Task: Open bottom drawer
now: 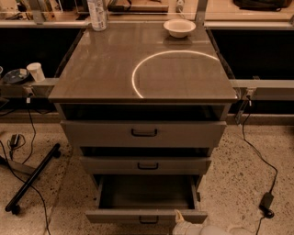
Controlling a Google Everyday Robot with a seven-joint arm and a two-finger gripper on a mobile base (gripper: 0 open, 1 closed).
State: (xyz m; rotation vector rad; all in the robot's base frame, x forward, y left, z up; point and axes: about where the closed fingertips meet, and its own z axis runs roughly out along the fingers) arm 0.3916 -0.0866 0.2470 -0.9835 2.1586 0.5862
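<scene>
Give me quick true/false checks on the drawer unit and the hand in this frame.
1. The bottom drawer is pulled out. True.
2. The hand hovers above the cabinet top. False: it is at the frame's lower edge, by the right part of the bottom drawer's front.
3. A white bowl sits on the cabinet top. True.
4. The bottle stands at the cabinet top's front edge. False: it stands at the back left.
</scene>
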